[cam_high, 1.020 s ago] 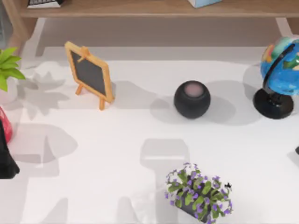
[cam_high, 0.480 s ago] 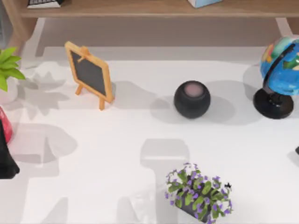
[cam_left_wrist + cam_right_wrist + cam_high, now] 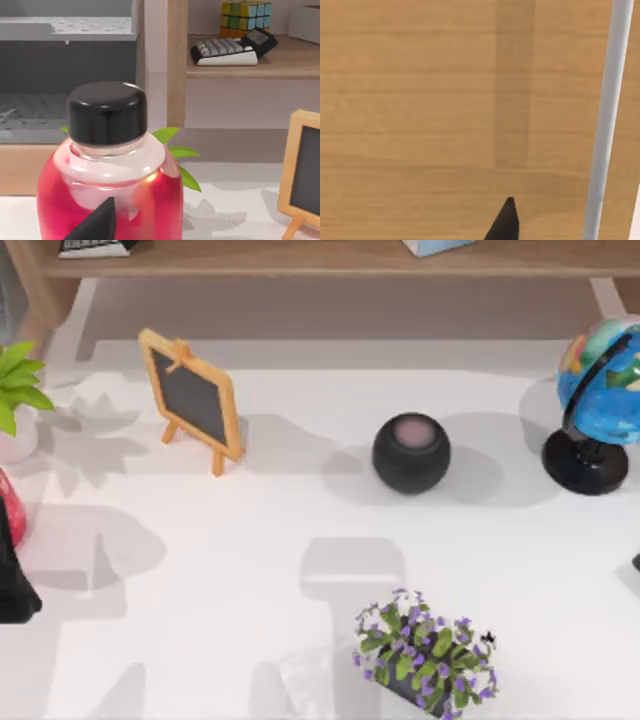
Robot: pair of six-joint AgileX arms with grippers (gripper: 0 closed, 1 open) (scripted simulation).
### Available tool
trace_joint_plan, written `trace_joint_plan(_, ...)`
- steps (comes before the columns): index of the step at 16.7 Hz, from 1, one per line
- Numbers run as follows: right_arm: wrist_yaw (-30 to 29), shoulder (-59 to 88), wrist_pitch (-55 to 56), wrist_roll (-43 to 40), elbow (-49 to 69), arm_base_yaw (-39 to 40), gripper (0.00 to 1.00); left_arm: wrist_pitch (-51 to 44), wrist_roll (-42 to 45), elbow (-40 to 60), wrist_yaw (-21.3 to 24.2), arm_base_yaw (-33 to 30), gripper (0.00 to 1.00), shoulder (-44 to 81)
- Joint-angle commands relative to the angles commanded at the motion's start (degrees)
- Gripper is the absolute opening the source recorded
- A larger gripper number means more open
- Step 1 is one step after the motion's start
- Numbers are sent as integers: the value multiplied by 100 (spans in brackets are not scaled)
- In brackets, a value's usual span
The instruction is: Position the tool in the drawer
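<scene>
Where the tool is I cannot tell, nor which kind it is. As a judgement only: a hand tool is likely rigid and hard, maybe heavier at one end and slick on metal parts. The best hold is across the handle near the balance point, so it doesn't swing.

Left gripper [image 3: 95, 225] sits at the table's left edge, just in front of a red bottle [image 3: 107, 170]. Open or closed - cannot tell. Right gripper [image 3: 505, 222] faces a wooden panel [image 3: 420, 100] with a pale rod [image 3: 607, 120] beside it; its state can't be told either.

Containers:
- Red bottle: black cap [image 3: 107, 111] on, red liquid up to the shoulder.
- Grey drawer unit [image 3: 65, 30]: behind the bottle, beside the wooden shelf post [image 3: 177, 60]. It looks to have open grey trays; contents too unclear to call.
- White pot with a green plant [image 3: 15, 380]: at far left.
- Pot of purple flowers [image 3: 425, 655]: near the front edge.

Also on the table, well apart from each other: chalkboard easel [image 3: 192, 400], round black speaker [image 3: 411, 453], globe [image 3: 600, 400]. On the shelf are a keyboard [image 3: 225, 50] and a puzzle cube [image 3: 245, 12].

Likely stage: early, with nothing gripped that I can see.
</scene>
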State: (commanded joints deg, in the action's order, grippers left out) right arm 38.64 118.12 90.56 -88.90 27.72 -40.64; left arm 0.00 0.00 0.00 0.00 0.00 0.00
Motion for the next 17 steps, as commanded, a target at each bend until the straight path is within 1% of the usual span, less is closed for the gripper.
trace_joint_plan(2,0,0,0,0,0,0,98,0,0,0,0,0,100,0)
trace_joint_plan(3,0,0,0,0,0,0,100,0,0,0,0,0,100,0)
trace_joint_plan(12,11,-7,15,-1,-7,-6,100,0,0,0,0,0,100,0)
trace_joint_plan(17,276,-102,251,3,-344,-266,100,0,0,0,0,0,100,0)
